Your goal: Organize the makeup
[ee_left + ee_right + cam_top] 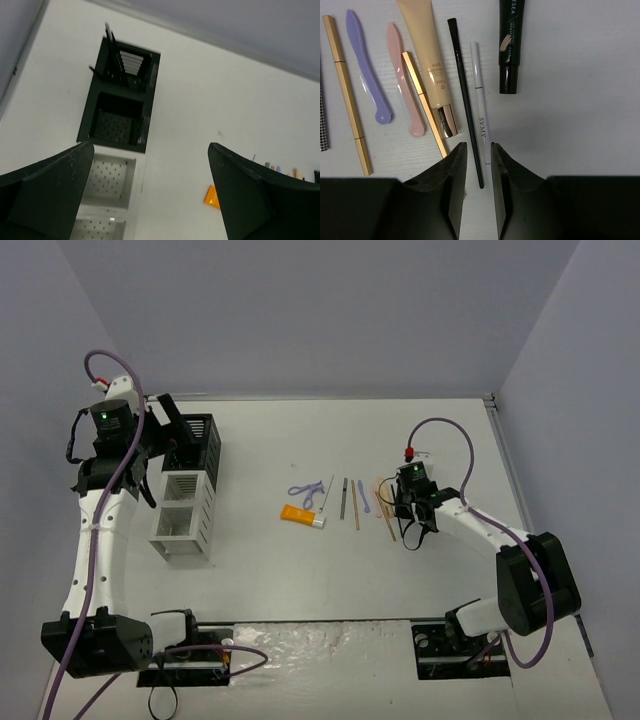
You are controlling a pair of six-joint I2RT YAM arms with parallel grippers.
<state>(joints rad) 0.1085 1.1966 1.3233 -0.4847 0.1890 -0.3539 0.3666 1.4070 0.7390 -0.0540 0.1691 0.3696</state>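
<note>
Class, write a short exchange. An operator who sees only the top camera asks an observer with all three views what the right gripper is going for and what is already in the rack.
Operator: From above I cannot tell. Which piece is the right gripper on?
Observer: In the right wrist view, its jaws are nearly closed around the near end of the thin black pencil, with a white pencil right beside it. Whether it is gripped is not clear.
Operator: Is anything in the rack yet?
Observer: The left wrist view looks down between the wide-open fingers of the left gripper. It shows thin black sticks standing in the rack's far black compartment.
</note>
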